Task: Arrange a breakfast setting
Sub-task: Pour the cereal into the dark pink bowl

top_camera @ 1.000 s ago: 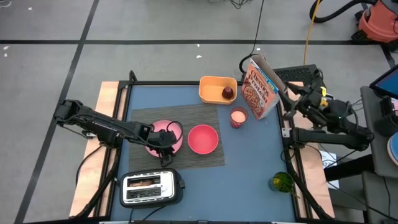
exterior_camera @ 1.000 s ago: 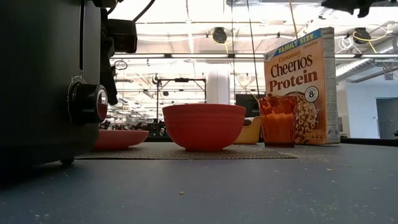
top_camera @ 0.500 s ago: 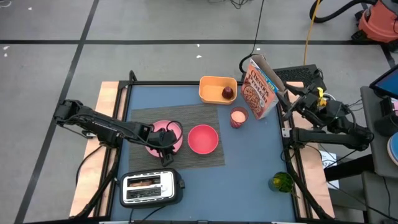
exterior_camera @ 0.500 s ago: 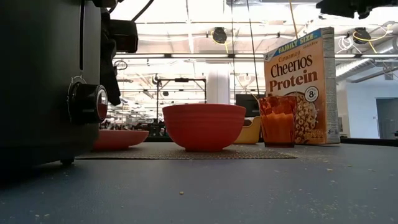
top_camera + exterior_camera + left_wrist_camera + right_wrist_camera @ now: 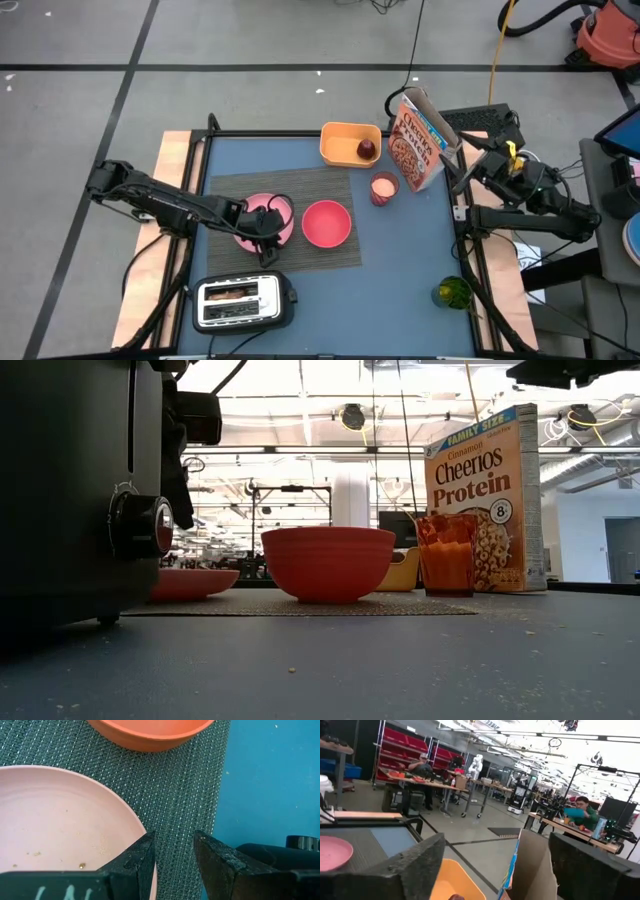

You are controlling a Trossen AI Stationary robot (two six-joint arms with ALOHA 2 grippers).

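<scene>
On the blue counter point(image 5: 400, 260): a grey woven placemat point(image 5: 340, 190) lies flat, with a flat pink plate point(image 5: 262, 218) and a round pink bowl point(image 5: 326, 223) side by side on it.
Left gripper point(image 5: 172, 851): it sits low at the edge of the plate. Its two dark fingers are a narrow way apart. One finger is over the plate's rim and the other is over the mat. It holds nothing.
Right gripper point(image 5: 490, 865): it is up high by the tall cereal box point(image 5: 420, 137), at the far right of the counter. Its fingers are wide apart and hold nothing.
Fruit: a small dark red fruit point(image 5: 367, 149) sits in a yellow tray point(image 5: 340, 142) behind the mat.
Toast: a brown slice point(image 5: 232, 294) is in the black-and-silver toaster point(image 5: 245, 302), near the front of the counter.
Cup: a little see-through red cup point(image 5: 383, 188) stands just beside the cereal box.
Spoon: I cannot see one.
What could go wrong: I think the left gripper could push the plate into the bowl if it slides sideways. It could also catch the mat and bunch it up. The right gripper could tip the cereal box if it bumps the open top.
</scene>
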